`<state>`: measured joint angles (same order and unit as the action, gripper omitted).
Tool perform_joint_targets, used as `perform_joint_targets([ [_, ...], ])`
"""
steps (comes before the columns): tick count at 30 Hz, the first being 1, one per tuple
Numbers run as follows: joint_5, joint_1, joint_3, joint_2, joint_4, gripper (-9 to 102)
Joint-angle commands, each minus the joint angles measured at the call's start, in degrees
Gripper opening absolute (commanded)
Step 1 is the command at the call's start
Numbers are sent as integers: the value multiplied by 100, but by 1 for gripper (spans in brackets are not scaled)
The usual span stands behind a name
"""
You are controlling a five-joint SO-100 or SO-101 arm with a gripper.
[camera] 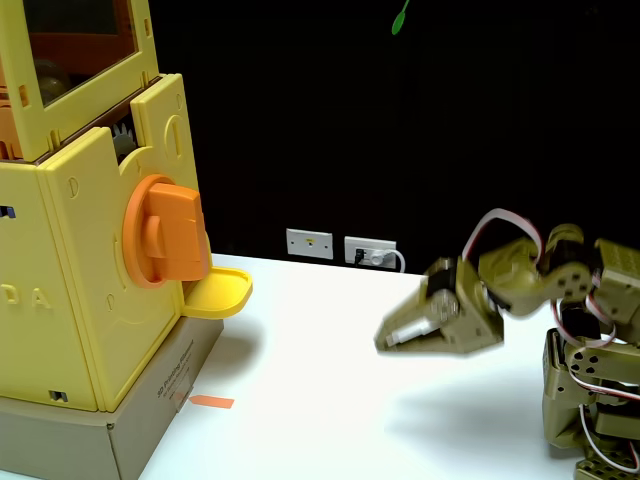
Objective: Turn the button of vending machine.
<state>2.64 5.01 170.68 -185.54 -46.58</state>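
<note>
The vending machine (80,280) is a tall yellow plastic box at the left of the fixed view, with an orange-tinted clear window on top. Its button (165,232) is a large orange knob with a raised bar standing nearly upright, above a small yellow tray (218,292). My olive-green gripper (385,340) hovers over the white table at the right, pointing left toward the machine and well apart from the knob. Its fingers look closed together and hold nothing.
The machine stands on a brown cardboard box (130,420). A strip of orange tape (211,402) lies on the white table (330,420) beside it. Wall sockets (340,246) sit against the black backdrop. The arm's base (590,400) is at the far right.
</note>
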Motion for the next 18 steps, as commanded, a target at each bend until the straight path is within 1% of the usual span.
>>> perform_joint_targets([
  [1,562,79,-1151,519,193,1],
  [3,914,44,-1521,633,325,1],
  [5,1169,18,-1617,624,633,1],
  [11,1898,-35,-1591,817,2092,1],
  [13,2382,-105,-1591,1020,2505,1],
  [16,3313,-114,-1582,1310,2883,0],
  [18,3718,-44,-1477,1529,3287,1],
])
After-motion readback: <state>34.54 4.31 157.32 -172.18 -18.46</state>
